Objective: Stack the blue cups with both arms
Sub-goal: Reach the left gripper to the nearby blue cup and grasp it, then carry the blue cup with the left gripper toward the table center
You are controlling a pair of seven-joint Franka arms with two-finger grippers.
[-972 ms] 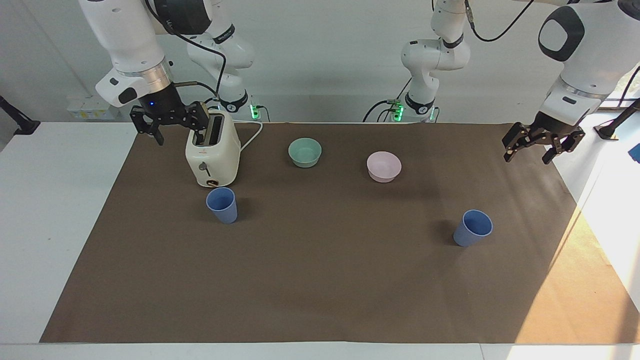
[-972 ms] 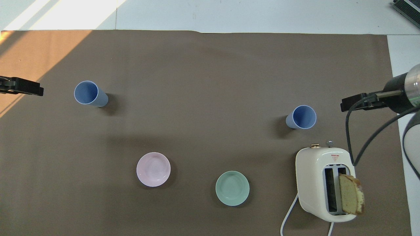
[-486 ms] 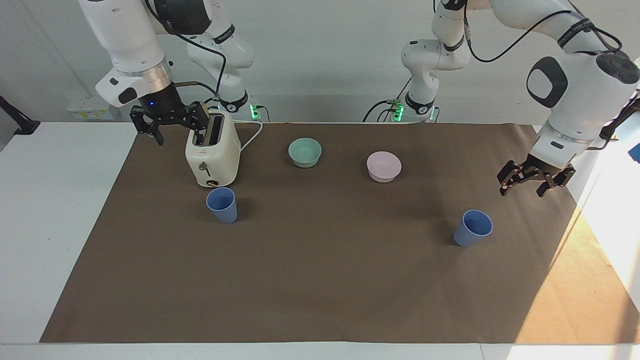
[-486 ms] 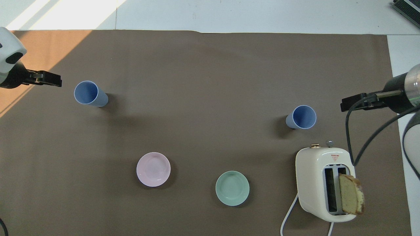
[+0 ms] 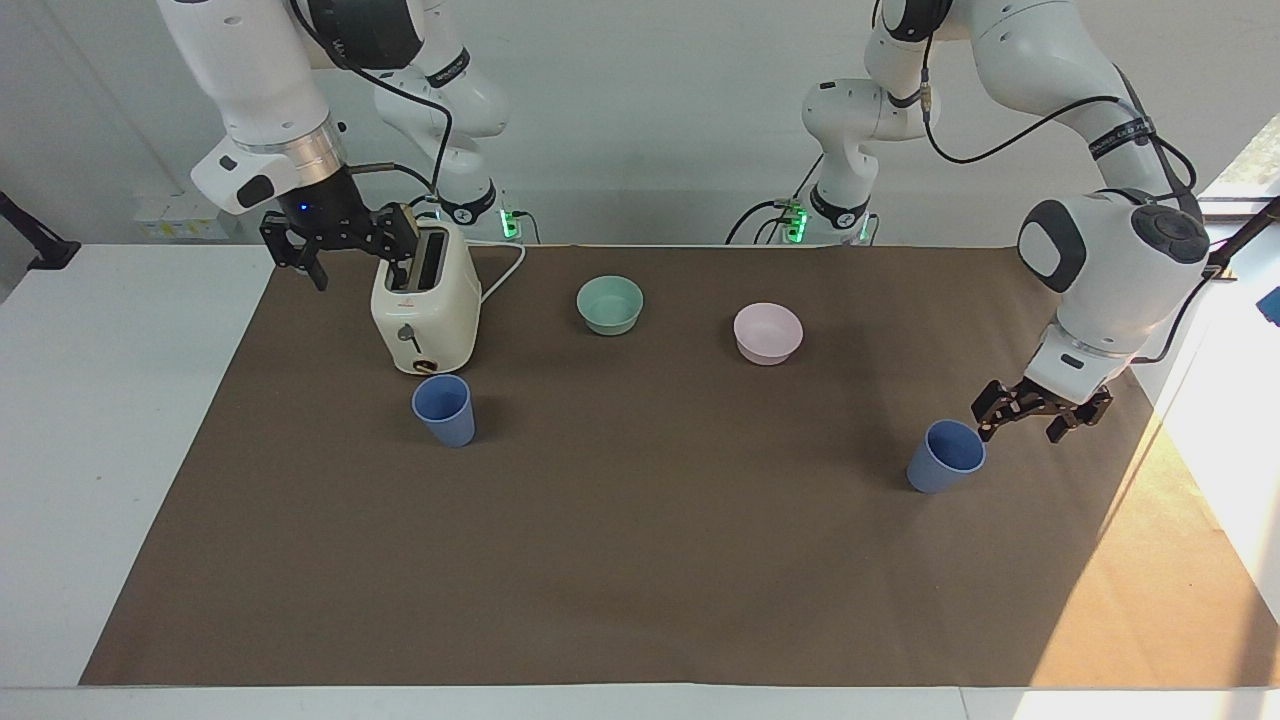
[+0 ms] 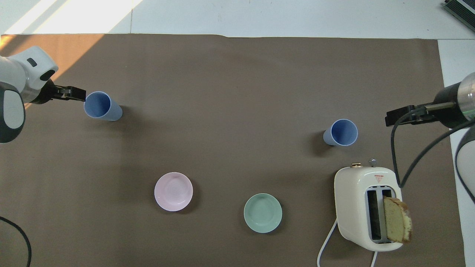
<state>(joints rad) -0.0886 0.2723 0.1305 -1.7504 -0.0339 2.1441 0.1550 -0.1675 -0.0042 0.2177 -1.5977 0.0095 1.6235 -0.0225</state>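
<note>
Two blue cups stand upright on the brown mat. One cup point(image 5: 945, 457) is toward the left arm's end of the table and also shows in the overhead view point(image 6: 100, 106). The other cup point(image 5: 444, 408) stands just in front of the toaster, farther from the robots than it, and also shows in the overhead view point(image 6: 341, 132). My left gripper point(image 5: 1022, 428) is open and empty. It hangs low, close beside the first cup's rim, and in the overhead view point(image 6: 74, 94) its tip reaches that rim. My right gripper point(image 5: 358, 268) is open and empty, and waits in the air beside the toaster's top point(image 6: 402, 114).
A cream toaster point(image 5: 425, 310) with a bread slice point(image 6: 397, 220) in one slot stands toward the right arm's end. A mint-green bowl point(image 5: 610, 303) and a pale pink bowl point(image 5: 768, 332) sit nearer to the robots than the cups. The brown mat point(image 5: 640, 580) covers the table.
My left arm has come down and swung in from the table's end toward the cup beside it. The right arm and all objects have not moved.
</note>
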